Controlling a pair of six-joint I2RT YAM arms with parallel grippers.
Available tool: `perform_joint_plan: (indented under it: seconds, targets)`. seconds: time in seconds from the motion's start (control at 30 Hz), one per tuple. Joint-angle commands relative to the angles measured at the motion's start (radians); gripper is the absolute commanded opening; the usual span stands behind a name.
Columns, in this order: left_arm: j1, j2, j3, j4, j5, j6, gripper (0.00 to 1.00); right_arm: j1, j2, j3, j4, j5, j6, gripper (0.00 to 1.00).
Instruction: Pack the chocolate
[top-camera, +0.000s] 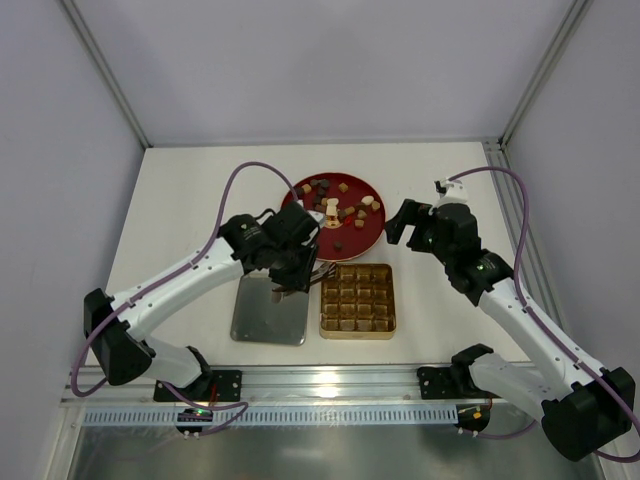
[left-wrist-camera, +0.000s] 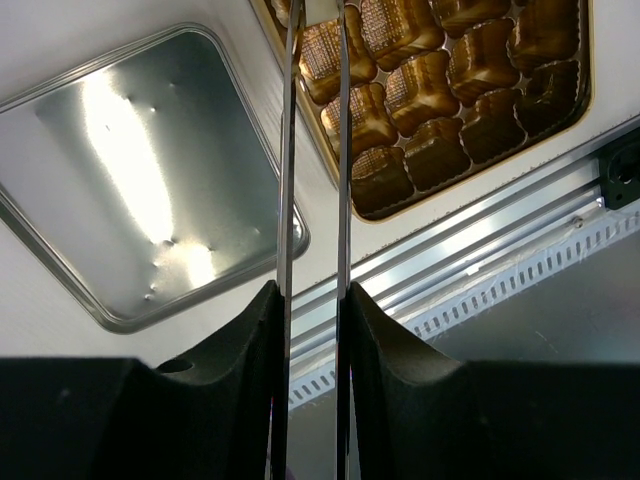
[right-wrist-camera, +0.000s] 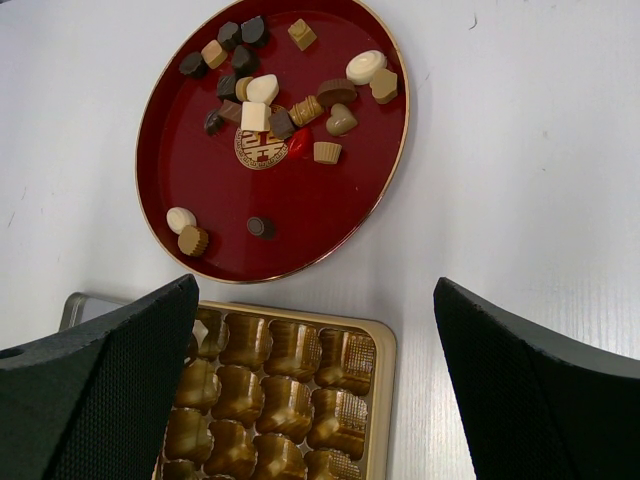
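chocolate (right-wrist-camera: 262, 90) on plate (right-wrist-camera: 330, 205), beyond right hand (right-wrist-camera: 315, 298)

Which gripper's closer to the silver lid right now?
Left. The left gripper hangs just right of the silver lid, at the gold tin's left edge. The right gripper sits past the tin, by the red plate's right rim.

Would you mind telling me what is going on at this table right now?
Two robot arms are packing chocolates from a red plate into a gold tin. The left hand grips thin metal tongs, tips over the tin's corner, beside the silver lid. The right hand hangs open and empty near the plate. The tin's visible cells look empty except for a white chocolate in the corner.
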Motion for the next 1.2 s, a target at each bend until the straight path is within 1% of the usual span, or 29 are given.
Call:
perform_joint_plan:
  seconds: [0.0,0.13,0.17,0.53,0.7,0.83,0.87,0.97,1.03,1.13,1.17]
  targets:
    - [-0.005,0.0,-0.006,0.047,-0.01,-0.001,0.31,-0.003,-0.009,0.017,0.03,0.013,-0.003,1.0]
    - [-0.005,0.004,-0.012,0.051,-0.037,0.001,0.32,-0.003,-0.01,0.014,0.031,0.01,-0.003,1.0]
    - [-0.006,0.004,-0.012,0.054,-0.038,0.001,0.34,-0.003,-0.009,0.015,0.031,0.011,-0.003,1.0]
    - [-0.005,0.009,0.002,0.054,-0.033,0.002,0.35,-0.003,-0.009,0.012,0.034,0.008,0.0,1.0]
    - [-0.005,0.018,0.079,0.036,-0.024,0.016,0.36,-0.003,-0.009,0.012,0.034,0.005,0.0,1.0]
    - [0.004,0.049,0.172,0.021,-0.05,0.038,0.38,-0.003,-0.009,0.009,0.036,0.002,0.0,1.0]
    - [0.012,0.061,0.215,0.005,-0.056,0.042,0.39,-0.003,-0.01,0.01,0.036,-0.001,-0.001,1.0]
    - [0.05,0.113,0.279,-0.002,-0.076,0.064,0.4,-0.004,-0.012,0.012,0.034,-0.007,-0.003,1.0]
    - [0.094,0.154,0.3,-0.002,-0.075,0.079,0.39,-0.003,-0.015,0.014,0.033,-0.012,-0.003,1.0]
    - [0.133,0.214,0.339,-0.013,-0.078,0.102,0.39,-0.003,-0.024,0.014,0.028,-0.021,-0.003,1.0]
    - [0.138,0.228,0.359,-0.019,-0.102,0.114,0.39,-0.003,-0.026,0.012,0.027,-0.024,-0.001,1.0]
